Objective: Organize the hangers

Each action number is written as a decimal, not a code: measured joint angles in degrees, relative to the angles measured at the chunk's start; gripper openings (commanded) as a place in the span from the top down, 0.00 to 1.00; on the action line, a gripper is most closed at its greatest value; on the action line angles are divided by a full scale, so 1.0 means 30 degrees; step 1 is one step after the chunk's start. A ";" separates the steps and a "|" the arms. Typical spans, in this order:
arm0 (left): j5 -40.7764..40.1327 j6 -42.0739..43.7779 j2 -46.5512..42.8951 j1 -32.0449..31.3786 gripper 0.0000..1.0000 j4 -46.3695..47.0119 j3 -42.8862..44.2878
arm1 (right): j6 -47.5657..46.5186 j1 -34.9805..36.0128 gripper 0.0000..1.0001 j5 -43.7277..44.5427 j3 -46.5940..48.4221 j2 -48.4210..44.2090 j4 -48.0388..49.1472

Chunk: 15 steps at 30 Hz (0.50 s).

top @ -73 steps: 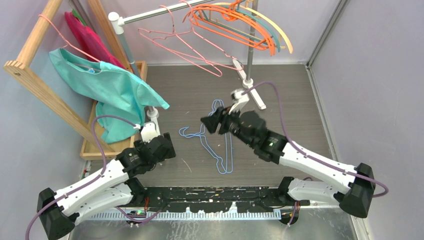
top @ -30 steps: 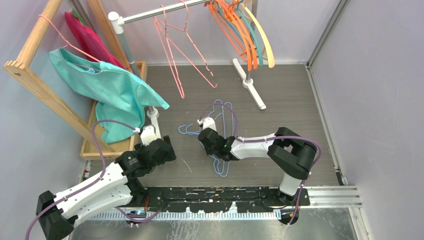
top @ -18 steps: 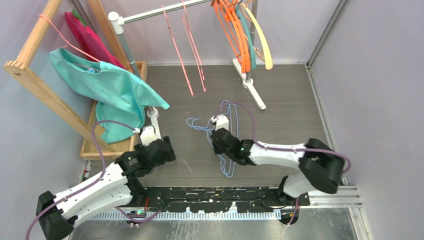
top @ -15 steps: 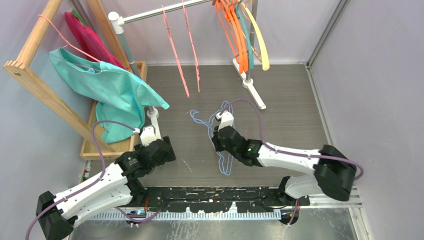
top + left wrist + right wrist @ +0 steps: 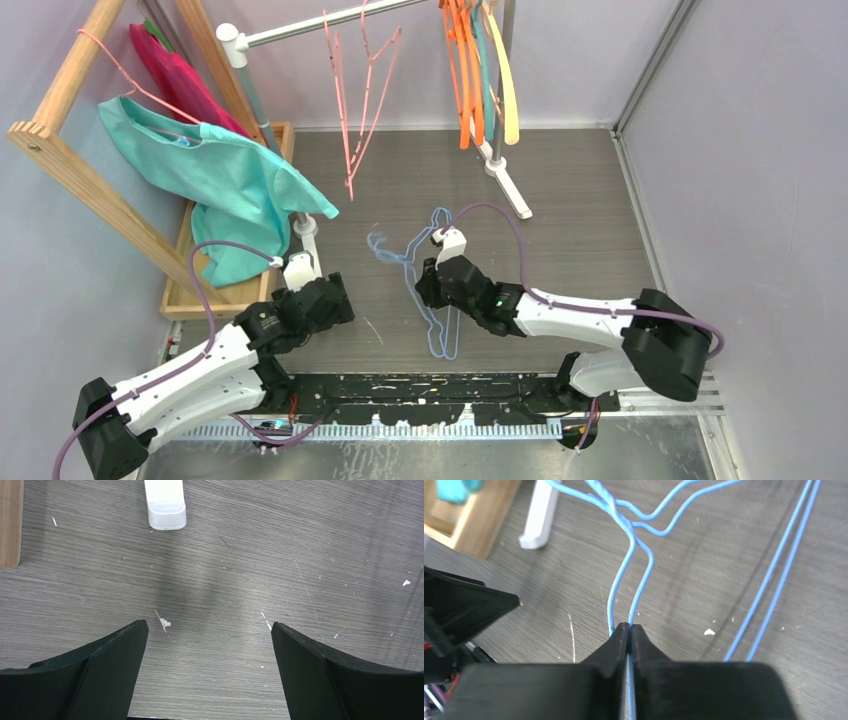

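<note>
— Where are the light-blue wire hangers (image 5: 400, 260) (image 5: 624, 520)?
— Held a little above the grey table (image 5: 570, 230), mid-floor. The right gripper (image 5: 428, 285) (image 5: 629, 627) is pinched tight on two of their wires just below the twisted necks.
— And the left gripper (image 5: 335, 300) (image 5: 207, 627)?
— Spread wide, holding nothing, near a white stand foot (image 5: 165, 505).
— The rest?
— Pink wire hangers (image 5: 350, 130), orange plastic hangers (image 5: 465, 70) and a cream hanger (image 5: 508, 90) hang on the silver rail (image 5: 300, 28).

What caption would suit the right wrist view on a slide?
Right gripper shut on the light-blue wire hangers over the grey table.
</note>
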 measured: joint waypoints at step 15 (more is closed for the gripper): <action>0.0066 -0.0066 0.0051 0.0000 0.02 0.0211 -0.0306 | -0.0568 0.0262 0.59 -0.0138 0.1166 0.2871 -0.1122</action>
